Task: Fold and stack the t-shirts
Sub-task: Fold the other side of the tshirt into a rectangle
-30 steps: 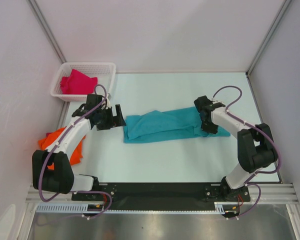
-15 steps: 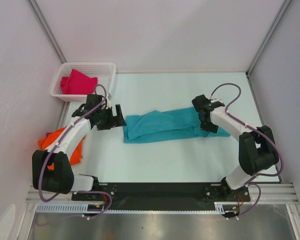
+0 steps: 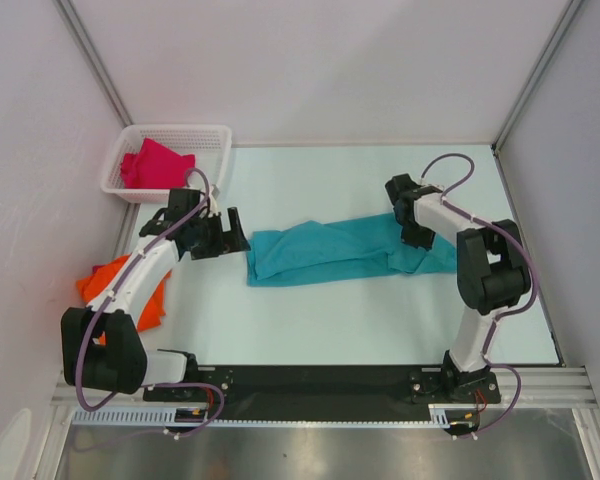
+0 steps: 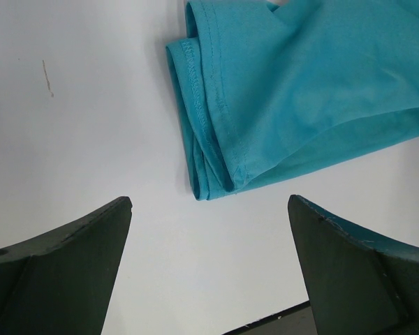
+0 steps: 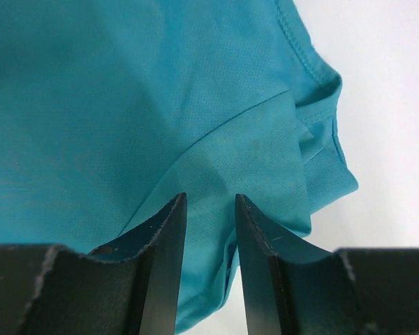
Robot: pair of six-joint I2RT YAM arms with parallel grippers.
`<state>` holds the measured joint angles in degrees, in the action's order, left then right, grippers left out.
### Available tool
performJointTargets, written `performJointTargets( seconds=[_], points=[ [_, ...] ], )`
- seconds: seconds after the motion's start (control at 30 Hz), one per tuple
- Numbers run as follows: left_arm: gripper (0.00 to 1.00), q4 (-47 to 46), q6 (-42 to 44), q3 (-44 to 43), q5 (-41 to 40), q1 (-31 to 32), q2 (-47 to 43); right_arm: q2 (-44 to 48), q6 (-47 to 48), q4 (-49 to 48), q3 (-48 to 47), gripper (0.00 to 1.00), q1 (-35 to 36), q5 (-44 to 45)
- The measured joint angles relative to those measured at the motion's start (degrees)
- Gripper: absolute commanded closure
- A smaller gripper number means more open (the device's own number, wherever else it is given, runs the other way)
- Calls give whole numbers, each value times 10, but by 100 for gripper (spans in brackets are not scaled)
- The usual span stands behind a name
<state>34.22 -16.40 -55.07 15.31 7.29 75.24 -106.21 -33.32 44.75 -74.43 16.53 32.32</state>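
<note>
Your left tool (image 3: 238, 228) stands wide open just beside the left end of the teal shirt (image 3: 330, 252), not touching it. In the left wrist view, the two fingers (image 4: 77, 258) of that left tool (image 4: 208, 204) frame bare table (image 4: 91, 105), and the stitched, folded hem of the teal shirt (image 4: 279, 91) lies just beyond their tips.

The teal shirt lies across the middle of the table (image 3: 330, 320) as a long, rumpled band running left to right.

Your right tool (image 3: 412, 238) sits over the shirt's right end. In the right wrist view, the fingers (image 5: 164, 237) of the right tool (image 5: 209, 199) are drawn close with only a narrow gap, and the teal shirt (image 5: 126, 105) fills the view behind them. You cannot tell from here whether any cloth is pinched.

The orange shirt (image 3: 150, 300) lies bunched at the table's left edge, partly under your left arm. The magenta shirt (image 3: 152, 165) sits in the white basket (image 3: 180, 130) at the far left corner.
</note>
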Motion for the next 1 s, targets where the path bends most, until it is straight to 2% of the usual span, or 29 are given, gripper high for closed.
performJointTargets(
  seconds=[0.17,0.3,0.57,0.77,0.9,1.0],
  points=[
    [1,0,0,0,1,-2,0,13,-4,-5,44,61,7,2],
    [0,0,0,1,3,-2,0,60,-12,4,92,61,25,2],
    [1,-2,0,10,8,-2,0,143,-32,24,128,60,51,2],
    [1,-3,0,12,15,-2,0,143,-29,28,120,57,39,0],
    [1,-2,0,14,14,-2,-2,107,-18,18,78,51,-10,-20],
    [1,-2,0,14,14,-2,-6,65,-5,5,28,52,-46,-32]
  ],
)
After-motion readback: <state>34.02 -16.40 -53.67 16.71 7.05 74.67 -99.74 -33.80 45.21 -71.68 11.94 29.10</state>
